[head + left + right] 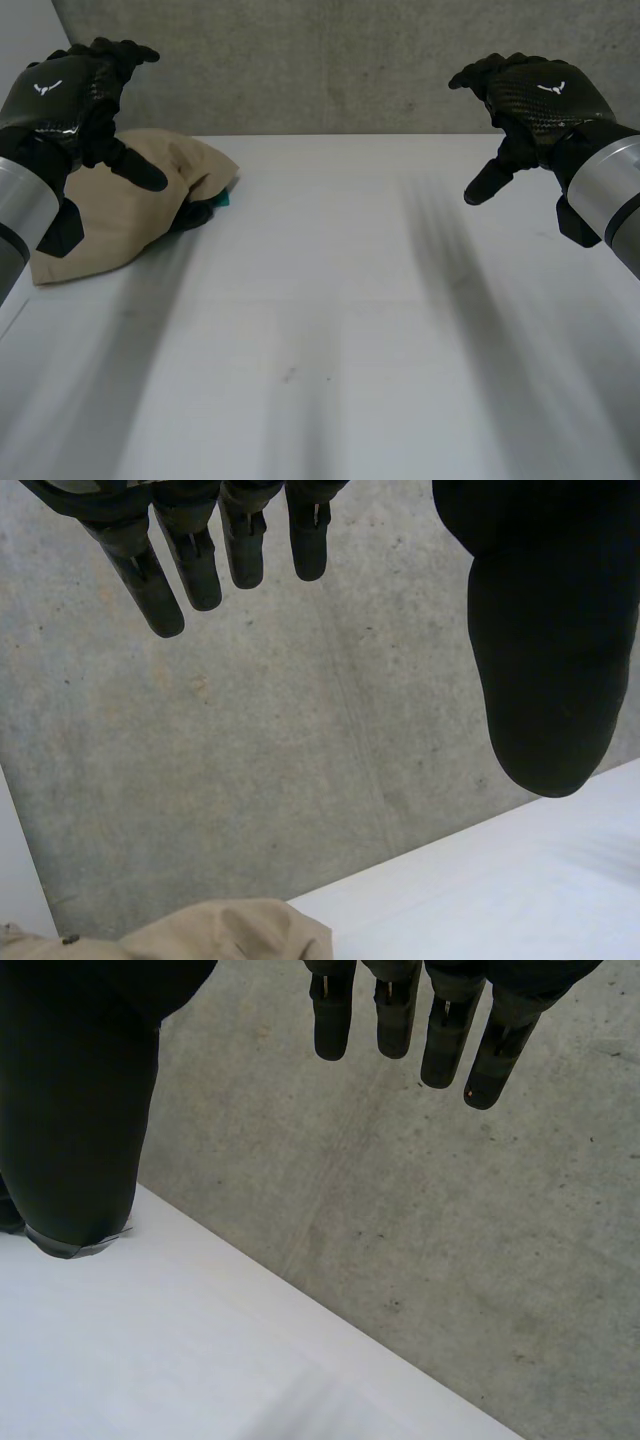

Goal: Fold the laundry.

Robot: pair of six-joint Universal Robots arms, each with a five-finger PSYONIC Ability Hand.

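Note:
A crumpled tan cloth (pixel 120 215) lies at the far left of the white table (pixel 330 330), with a bit of teal fabric (pixel 223 200) poking out at its right side. My left hand (pixel 75 95) hovers above and in front of this cloth, fingers (pixel 170 570) straight and thumb (pixel 550 650) apart, holding nothing. The tan cloth (pixel 220 935) lies well below its fingertips in the left wrist view. My right hand (pixel 535 100) hangs high over the table's right side, fingers (pixel 440 1020) straight and thumb (pixel 75 1130) spread, empty.
A grey concrete wall (pixel 340 60) runs along the table's far edge. The wall (pixel 260 740) and the table's far edge (pixel 300 1310) appear past both hands' fingertips.

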